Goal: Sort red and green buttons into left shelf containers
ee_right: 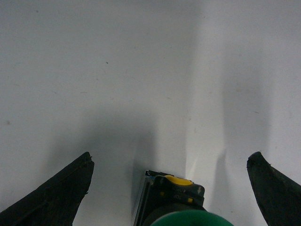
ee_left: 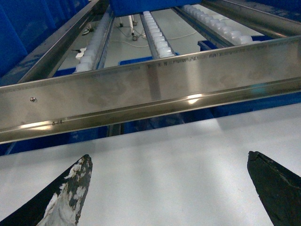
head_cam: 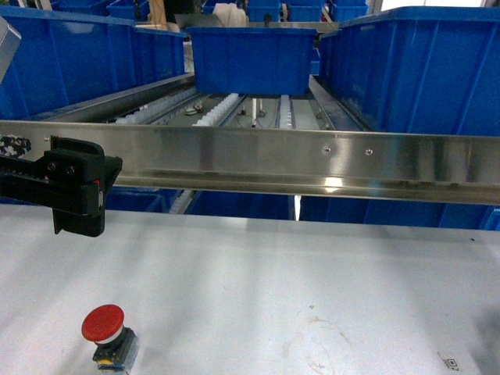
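The red button (head_cam: 104,323), with its wide mushroom cap on a small block body, sits upright on the white desk (head_cam: 312,273) down at the near left corner of the head view, nothing touching it. The green button (ee_right: 186,217) only peeks in at the bottom edge of the right wrist view: green cap, dark body with a yellow bit on top, resting on the desk between the fingers of the right gripper (ee_right: 169,162), which is spread wide and not gripping anything. The left gripper (ee_left: 169,162) is released too, hanging over bare desk just in front of the steel rail (head_cam: 312,156) of the roller shelf. Big blue bins (head_cam: 70,58) sit on that shelf, left, middle and right.
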`<state>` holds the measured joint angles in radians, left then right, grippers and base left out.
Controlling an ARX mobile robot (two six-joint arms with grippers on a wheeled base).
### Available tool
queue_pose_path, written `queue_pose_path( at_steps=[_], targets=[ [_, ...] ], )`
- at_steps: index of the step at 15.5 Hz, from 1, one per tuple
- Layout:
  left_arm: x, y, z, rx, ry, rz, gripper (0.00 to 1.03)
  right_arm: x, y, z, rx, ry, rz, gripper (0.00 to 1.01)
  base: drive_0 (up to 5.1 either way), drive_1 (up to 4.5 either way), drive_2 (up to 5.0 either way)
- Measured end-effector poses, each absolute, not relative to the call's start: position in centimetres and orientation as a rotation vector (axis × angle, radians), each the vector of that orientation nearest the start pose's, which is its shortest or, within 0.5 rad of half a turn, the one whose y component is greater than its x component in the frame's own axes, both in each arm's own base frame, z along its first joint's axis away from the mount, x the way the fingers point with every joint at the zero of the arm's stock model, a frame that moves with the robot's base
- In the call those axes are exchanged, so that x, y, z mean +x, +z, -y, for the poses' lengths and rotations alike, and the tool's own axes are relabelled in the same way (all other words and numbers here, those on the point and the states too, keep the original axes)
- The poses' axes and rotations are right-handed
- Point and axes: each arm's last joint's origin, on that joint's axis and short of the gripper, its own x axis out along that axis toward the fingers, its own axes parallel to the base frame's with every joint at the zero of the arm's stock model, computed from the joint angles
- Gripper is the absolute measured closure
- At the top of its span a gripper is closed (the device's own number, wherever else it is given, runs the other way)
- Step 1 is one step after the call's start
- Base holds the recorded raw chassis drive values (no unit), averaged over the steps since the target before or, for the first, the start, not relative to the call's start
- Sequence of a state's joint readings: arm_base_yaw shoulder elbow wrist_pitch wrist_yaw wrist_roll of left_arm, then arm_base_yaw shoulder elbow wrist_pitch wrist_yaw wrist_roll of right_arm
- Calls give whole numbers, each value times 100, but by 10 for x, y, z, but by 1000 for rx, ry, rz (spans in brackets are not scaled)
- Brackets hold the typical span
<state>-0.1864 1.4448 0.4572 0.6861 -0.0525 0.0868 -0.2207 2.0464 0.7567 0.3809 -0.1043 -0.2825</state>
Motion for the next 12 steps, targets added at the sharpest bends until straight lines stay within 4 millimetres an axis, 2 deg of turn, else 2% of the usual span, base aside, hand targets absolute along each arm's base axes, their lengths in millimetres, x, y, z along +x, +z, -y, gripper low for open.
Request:
queue_pose_path(
  at_steps=[2, 6, 10, 11, 12],
  targets=[
    [260, 165, 47, 122, -146, -293, 5, 317, 32, 69, -122, 18, -922, 3, 0, 0, 0],
    [260, 165, 48, 122, -147, -293, 5, 318, 31, 69, -132, 12, -914, 21, 0, 0, 0],
    [260, 165, 47, 122, -146, -293, 5, 314, 29, 69, -149, 12, -909, 65, 0, 0, 0],
    [260, 165, 47, 122, -146, -293, 5, 315, 30, 69, -152, 11, -896, 73, 0, 0, 0],
    [260, 165, 47, 122, -146, -293, 5, 314, 30, 69, -153, 11, -896, 74, 0, 0, 0]
  ],
)
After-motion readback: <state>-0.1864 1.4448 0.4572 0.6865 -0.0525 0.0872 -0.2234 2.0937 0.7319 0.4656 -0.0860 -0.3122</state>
